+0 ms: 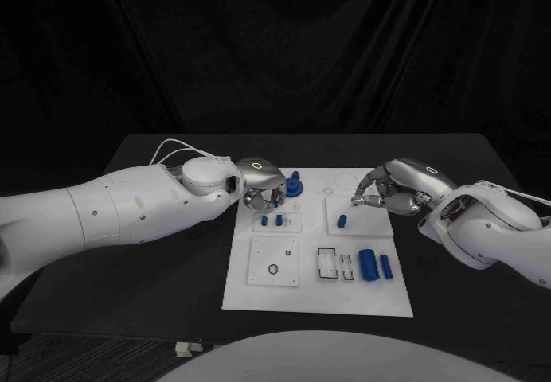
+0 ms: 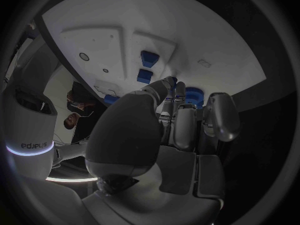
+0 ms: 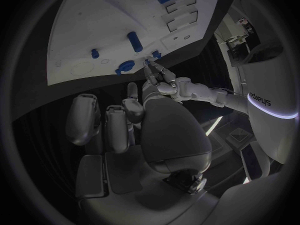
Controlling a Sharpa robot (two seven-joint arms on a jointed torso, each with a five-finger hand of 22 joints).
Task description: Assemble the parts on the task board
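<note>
- The black table (image 1: pixel 150 263) is sitting in front of a dark curtain backdrop (image 1: pixel 275 64), with the white task board (image 1: pixel 259 296) lying flat in the middle of it.
- A few blue parts are resting on the board: a big cylinder (image 1: pixel 369 265) with a thinner peg (image 1: pixel 387 267) just beside it on the near right side, two small blocks (image 1: pixel 272 220) further back left, and a small peg (image 1: pixel 342 221) standing further back right.
- A round blue gear-like part (image 1: pixel 294 188) is sitting at the far left of the board.
- The left hand (image 1: pixel 262 191) is hovering right next to that gear, fingers curled downward, blocking part of it. Can't tell if it's actually gripping anything.
- The right hand (image 1: pixel 384 191) is hanging over the far right of the board, fingertips pointing down near the small peg, not obviously holding anything; honestly can't tell.
</note>
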